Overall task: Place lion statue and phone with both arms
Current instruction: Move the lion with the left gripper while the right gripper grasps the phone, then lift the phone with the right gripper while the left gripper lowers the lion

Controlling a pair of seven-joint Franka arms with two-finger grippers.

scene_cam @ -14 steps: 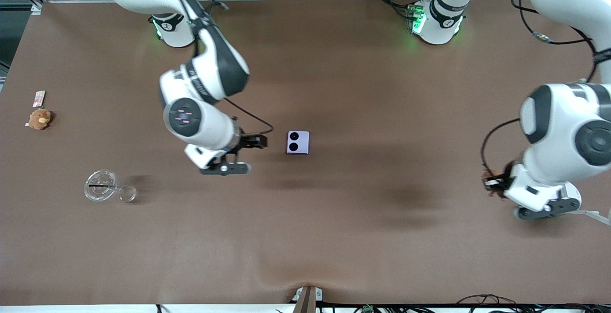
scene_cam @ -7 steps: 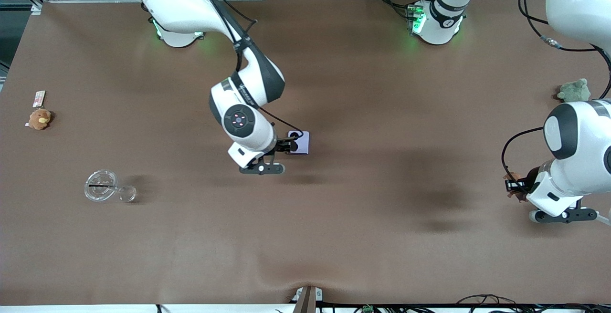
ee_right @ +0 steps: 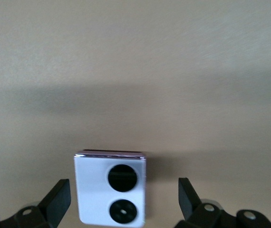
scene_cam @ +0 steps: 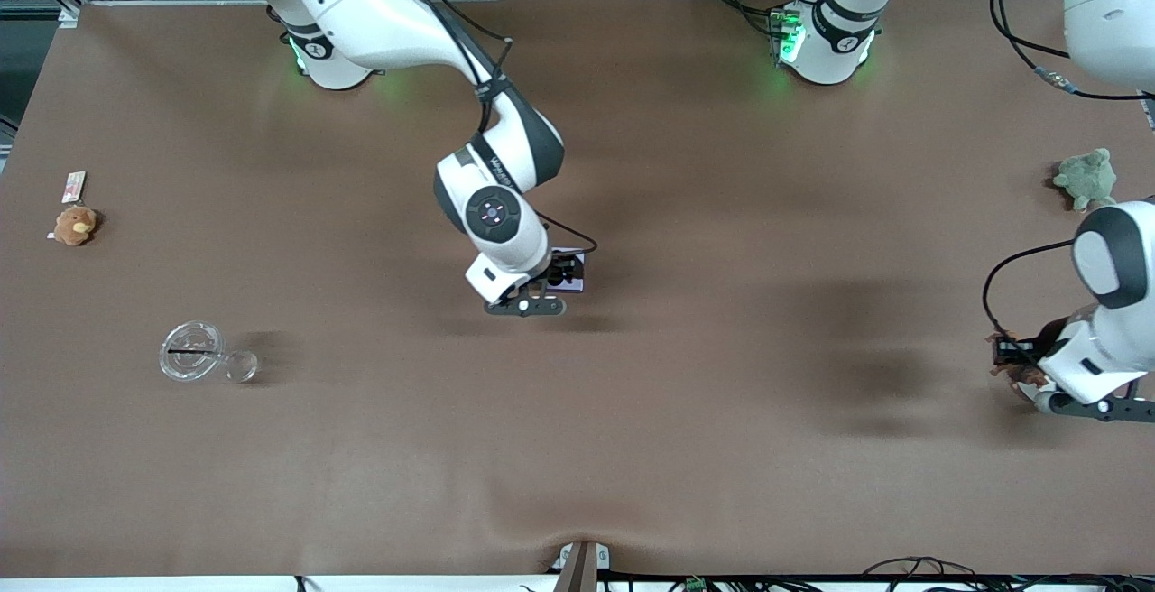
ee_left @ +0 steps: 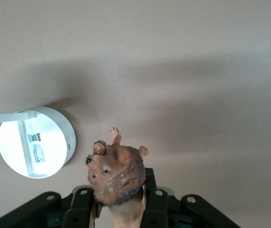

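Note:
The phone point(ee_right: 111, 192), pale lavender with two black circles, lies flat on the brown table. My right gripper point(ee_right: 123, 202) is open and straddles it, one finger on each side, not touching. In the front view the right gripper point(scene_cam: 564, 272) covers most of the phone point(scene_cam: 576, 280). My left gripper point(ee_left: 120, 209) is shut on the lion statue point(ee_left: 117, 173), whose orange-brown head sticks out past the fingers. In the front view the left gripper point(scene_cam: 1003, 353) holds the lion statue point(scene_cam: 1018, 376) over the table at the left arm's end.
A brown plush toy with a tag point(scene_cam: 75, 225) lies at the right arm's end. A clear lid point(scene_cam: 191, 350) and a small clear cup point(scene_cam: 241, 365) lie nearer the camera. A green plush toy point(scene_cam: 1085, 179) sits at the left arm's end. A white round disc point(ee_left: 33, 141) lies beside the left gripper.
My right arm has swung across the table and come down over the phone. My left arm has carried the lion statue farther toward its own end of the table.

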